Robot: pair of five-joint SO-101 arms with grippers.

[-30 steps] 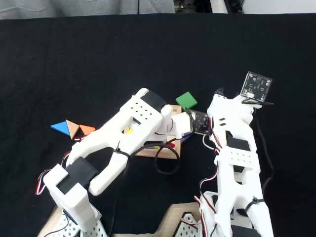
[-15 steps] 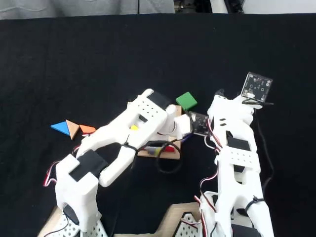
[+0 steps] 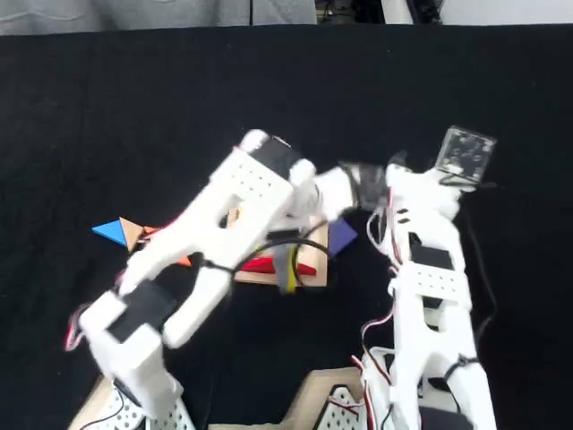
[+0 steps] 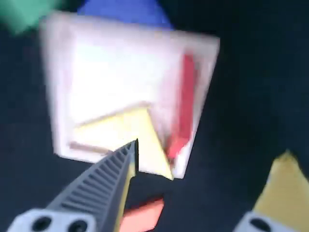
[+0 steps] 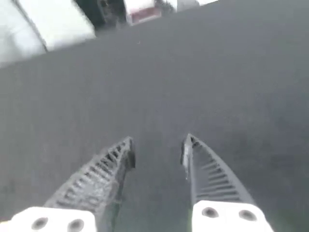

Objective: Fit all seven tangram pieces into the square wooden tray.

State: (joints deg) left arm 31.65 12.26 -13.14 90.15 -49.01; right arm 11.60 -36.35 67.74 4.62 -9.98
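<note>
1. Black cloth covers the surface (image 3: 179, 107); two white arms stand side by side at its near edge.
2. Left arm (image 3: 233, 206) stretches over the square wooden tray (image 4: 111, 72), so the high view hides much of the tray.
3. Left pincer (image 4: 210, 150): fingers spread wide, nothing between them. One fingertip sits at the edge of the yellow triangle (image 4: 140, 135), by the tray's corner.
4. Tray contents: a red piece (image 4: 186, 92) lies along one wall and the yellow triangle sits towards a corner. Judgement: packing against the walls keeps the bare middle free for later pieces. Motion blur prevents telling whether the yellow one lies flat.
5. Outside the tray: a dark blue piece (image 4: 128, 8) just beside one wall, a green piece (image 4: 21, 12) past a neighbouring corner, and an orange piece (image 4: 142, 217) near the opposite side.
6. Well apart from the tray lie a blue triangle (image 3: 109, 231) and a tan triangle (image 3: 132, 235), touching each other.
7. Right arm (image 3: 430, 278) stands beside the tray. Its right pincer (image 5: 158, 145) hangs over bare cloth, fingers parted and empty (probably parked clear of the left arm's work).
8. Progress estimate: two of seven seated, five to go
</note>
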